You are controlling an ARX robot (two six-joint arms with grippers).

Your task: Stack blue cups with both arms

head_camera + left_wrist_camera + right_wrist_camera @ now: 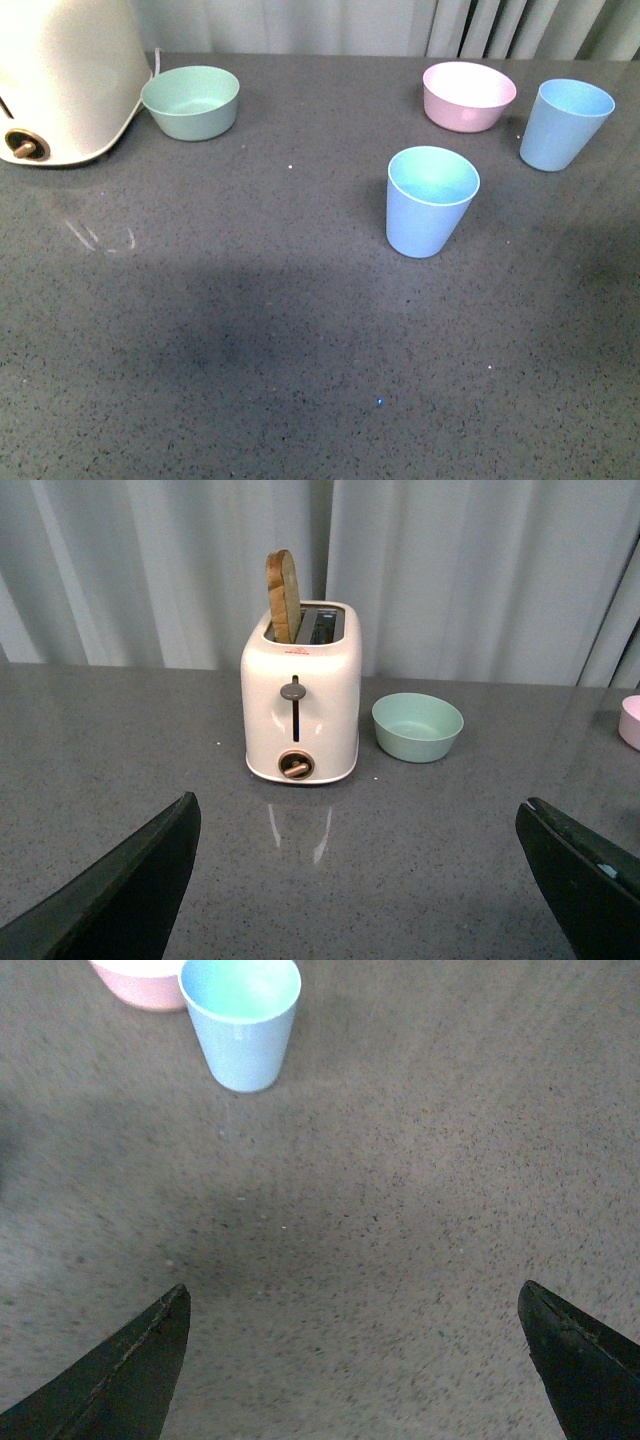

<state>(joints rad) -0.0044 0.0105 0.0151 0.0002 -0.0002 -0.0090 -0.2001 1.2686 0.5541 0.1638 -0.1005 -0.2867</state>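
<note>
Front view, and the count is easy: two blue cups, two bowls, one toaster. The centre cup (pixel 430 205) stands upright just right of the middle of the frame, mouth up, aqua inside showing. The right cup (pixel 563 125) is upright too, in the upper right near the edge. They are well apart, not stacked. Between them and a little higher in the frame sits the pink bowl (pixel 468 97), near the right cup but not touching it. In the upper left, the green bowl (pixel 192 102) sits just beside the toaster (pixel 60 80), which is cut off by the corner of the frame. All of it stands on a grey speckled table (pixel 250 350), with a pale curtain (pixel 300 25) along the top.

Left wrist view now: the left gripper (pixel 355 880) has its jaws spread wide, one dark finger (pixel 130 890) at each side, only table between them. Ahead of it is the toaster, with one slice of bread (pixel 284 597) poking up from a slot and one lever and one knob on its face. The green bowl sits just beside it, and a sliver of the pink bowl shows at the frame edge.

Right wrist view: the right gripper (pixel 355 1360) has its jaws just as far apart, holding nothing, with bare table between the fingers (pixel 120 1380). Ahead of it stands one cup (pixel 240 1022), upright, the pink bowl just beside it. Which of the two cups it is, I can't tell.
</note>
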